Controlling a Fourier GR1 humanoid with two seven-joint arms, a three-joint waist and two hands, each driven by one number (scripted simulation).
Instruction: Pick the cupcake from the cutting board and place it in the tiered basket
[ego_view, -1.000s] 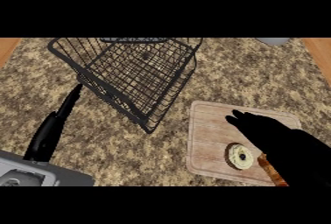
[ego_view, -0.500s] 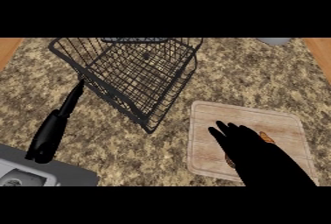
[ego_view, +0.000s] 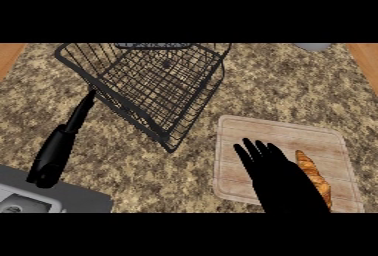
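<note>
Since the earlier frame, the black right hand has been slid left and down across the pale wooden cutting board. Its fingers are spread apart and held straight, flat over the board. The cupcake cannot be seen; it is hidden under the hand. A long golden-brown pastry is seen just right of the hand. The black wire tiered basket is found up and left of the hand, on the speckled stone table.

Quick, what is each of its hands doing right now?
Right hand: open, fingers straight, over the cutting board, holding nothing that shows.
Left hand: held still at the left, beside the basket.
</note>
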